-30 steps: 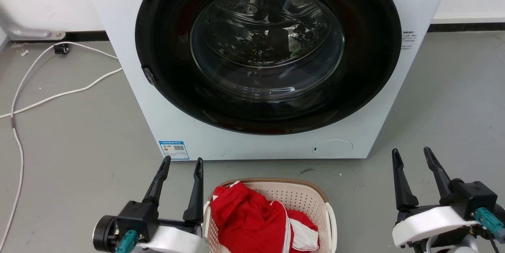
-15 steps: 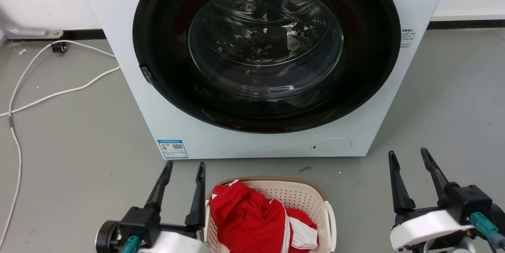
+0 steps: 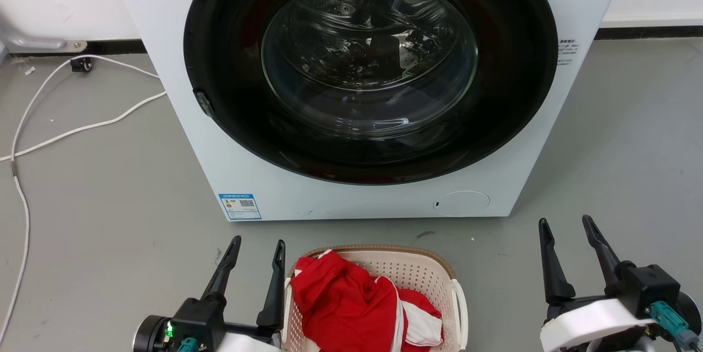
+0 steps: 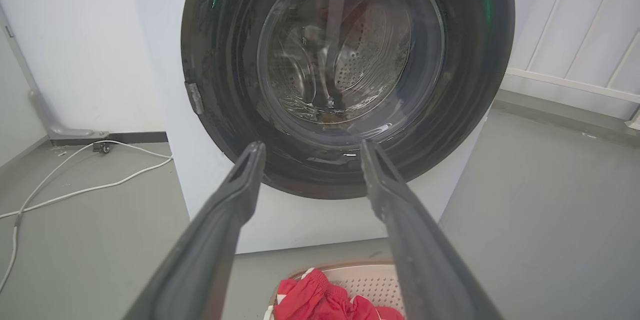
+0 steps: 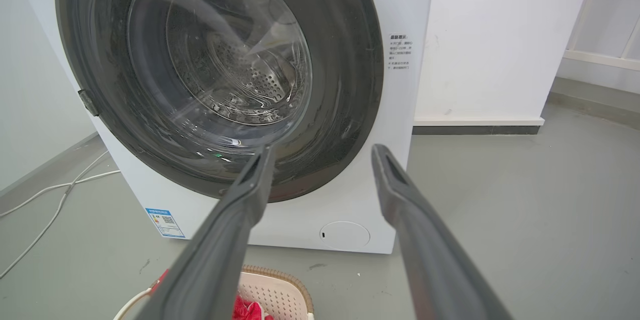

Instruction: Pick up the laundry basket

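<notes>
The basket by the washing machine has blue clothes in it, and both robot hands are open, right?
Not quite. The clothes in the basket are red and white, not blue; the head view shows it. The rest holds: the basket sits by the washing machine, and the left gripper and right gripper are both open.

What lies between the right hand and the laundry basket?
Bare grey floor, in the head view; the right hand stands apart from the laundry basket.

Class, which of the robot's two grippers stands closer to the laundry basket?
The left gripper: its inner finger is right beside the rim of the laundry basket, while the right gripper stands apart across grey floor.
</notes>
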Available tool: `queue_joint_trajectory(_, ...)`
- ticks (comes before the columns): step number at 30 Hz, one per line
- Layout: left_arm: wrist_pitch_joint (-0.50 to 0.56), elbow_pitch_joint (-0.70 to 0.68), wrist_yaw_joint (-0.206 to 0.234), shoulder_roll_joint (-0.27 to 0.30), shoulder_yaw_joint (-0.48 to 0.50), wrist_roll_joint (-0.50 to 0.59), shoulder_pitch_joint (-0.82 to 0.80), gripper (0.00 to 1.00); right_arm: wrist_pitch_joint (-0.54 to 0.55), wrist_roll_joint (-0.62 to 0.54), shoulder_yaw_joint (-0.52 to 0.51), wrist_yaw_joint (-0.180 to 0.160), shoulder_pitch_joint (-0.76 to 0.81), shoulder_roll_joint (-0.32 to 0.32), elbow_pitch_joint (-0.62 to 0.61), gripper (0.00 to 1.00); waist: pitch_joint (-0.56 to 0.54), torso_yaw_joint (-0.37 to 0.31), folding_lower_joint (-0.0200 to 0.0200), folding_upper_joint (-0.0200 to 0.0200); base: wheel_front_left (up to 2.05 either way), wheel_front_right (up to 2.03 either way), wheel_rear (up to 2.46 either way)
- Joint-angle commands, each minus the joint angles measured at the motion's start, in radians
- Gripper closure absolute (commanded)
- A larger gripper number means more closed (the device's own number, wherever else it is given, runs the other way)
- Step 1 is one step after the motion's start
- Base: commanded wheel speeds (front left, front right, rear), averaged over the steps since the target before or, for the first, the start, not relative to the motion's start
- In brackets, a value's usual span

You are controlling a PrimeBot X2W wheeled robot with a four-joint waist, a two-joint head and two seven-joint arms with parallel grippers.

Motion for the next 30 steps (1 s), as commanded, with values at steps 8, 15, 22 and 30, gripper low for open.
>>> queue_joint_trajectory(8, -0.005, 0.012, -0.005, -0.003, 0.005, 0.005, -0.005, 0.0, -0.01, 0.005, 0.002, 0.0, -0.015, -0.002, 0.011, 0.0, -0.003, 0.0, 0.0, 0.0, 0.0, 0.0, 0.0)
queue_joint_trajectory(15, -0.005, 0.013, 0.002, -0.003, -0.002, -0.008, -0.002, 0.0, -0.011, 0.008, 0.001, 0.0, -0.014, -0.002, 0.016, 0.0, -0.008, 0.0, 0.0, 0.0, 0.0, 0.0, 0.0)
queue_joint_trajectory(22, -0.005, 0.012, 0.003, -0.003, -0.005, -0.008, 0.002, 0.0, -0.013, 0.014, 0.004, 0.0, -0.012, -0.002, 0.016, 0.0, -0.009, 0.0, 0.0, 0.0, 0.0, 0.0, 0.0)
queue_joint_trajectory(30, -0.005, 0.013, -0.001, -0.003, -0.003, -0.012, 0.002, 0.0, -0.014, 0.02, 0.005, 0.0, -0.015, -0.002, 0.018, 0.0, -0.006, 0.0, 0.0, 0.0, 0.0, 0.0, 0.0)
